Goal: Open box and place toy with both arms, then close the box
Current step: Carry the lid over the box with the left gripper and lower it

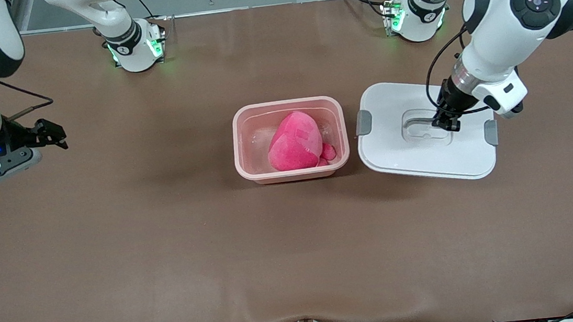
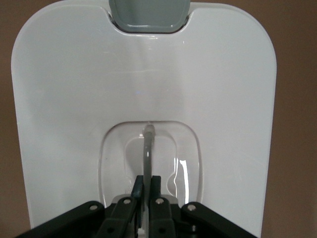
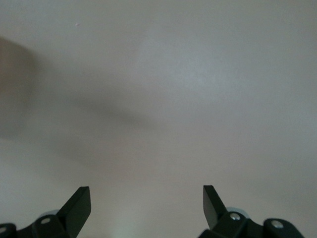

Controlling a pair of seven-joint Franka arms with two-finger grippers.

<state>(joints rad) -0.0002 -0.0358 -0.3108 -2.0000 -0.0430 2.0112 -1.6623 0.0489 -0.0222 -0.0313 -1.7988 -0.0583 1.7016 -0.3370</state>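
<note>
My left gripper (image 1: 446,123) is clamping the grey recessed handle (image 2: 148,148) of the white plastic lid (image 1: 422,153), beside the translucent pink tub (image 1: 293,173). The hot-pink plush toy (image 1: 295,141) is sitting inside it, while my right gripper (image 1: 55,136) is moving, fingers spread, over the table's right-arm end.

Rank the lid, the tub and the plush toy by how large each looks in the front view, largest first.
1. Lid, held above the table beside the tub.
2. Tub, a little smaller in outline than the lid.
3. Plush toy, sitting inside the tub.

The lid is nearer the camera than the other two, so the order is safe.
</note>
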